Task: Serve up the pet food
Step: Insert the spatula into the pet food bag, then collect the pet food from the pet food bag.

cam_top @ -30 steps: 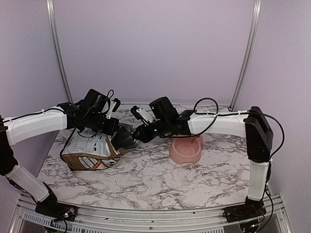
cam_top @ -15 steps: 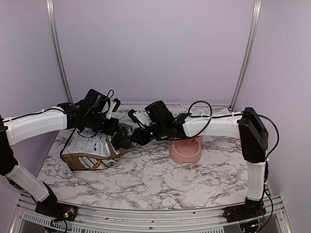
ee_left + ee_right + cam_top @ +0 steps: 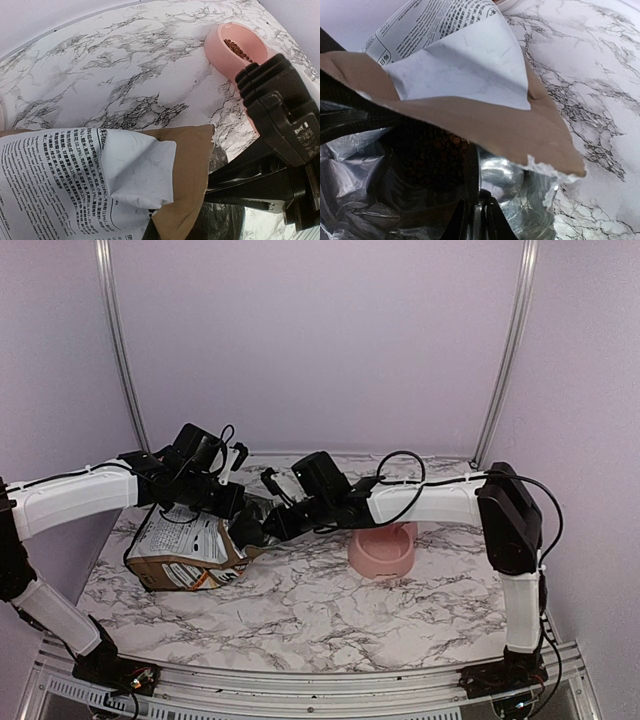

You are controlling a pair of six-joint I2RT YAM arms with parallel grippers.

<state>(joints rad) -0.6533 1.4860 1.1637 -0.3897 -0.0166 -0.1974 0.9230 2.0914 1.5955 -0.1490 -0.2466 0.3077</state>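
Note:
The brown paper pet food bag [image 3: 185, 548] lies on its side at the left, its white printed label [image 3: 55, 175] facing up. My left gripper [image 3: 232, 502] is shut on the brown upper flap [image 3: 185, 170] of its mouth and holds it open. The right gripper [image 3: 264, 524] is shut on the thin handle of a shiny metal scoop [image 3: 475, 165], which reaches into the foil-lined mouth. Dark kibble, the pet food [image 3: 432, 150], shows inside beside the scoop. More pet food [image 3: 237, 49] lies in the pink bowl [image 3: 382, 552], right of the bag.
The marble tabletop [image 3: 320, 610] is ringed by lilac walls and two metal posts [image 3: 505, 350]. The right forearm [image 3: 420, 502] stretches leftward above the pink bowl. A torn edge of the bag's foil liner [image 3: 540, 200] hangs under the flap.
The right arm has swung left and carried the scoop from the mouth's edge deeper into the bag. The left gripper and the bag have stayed put.

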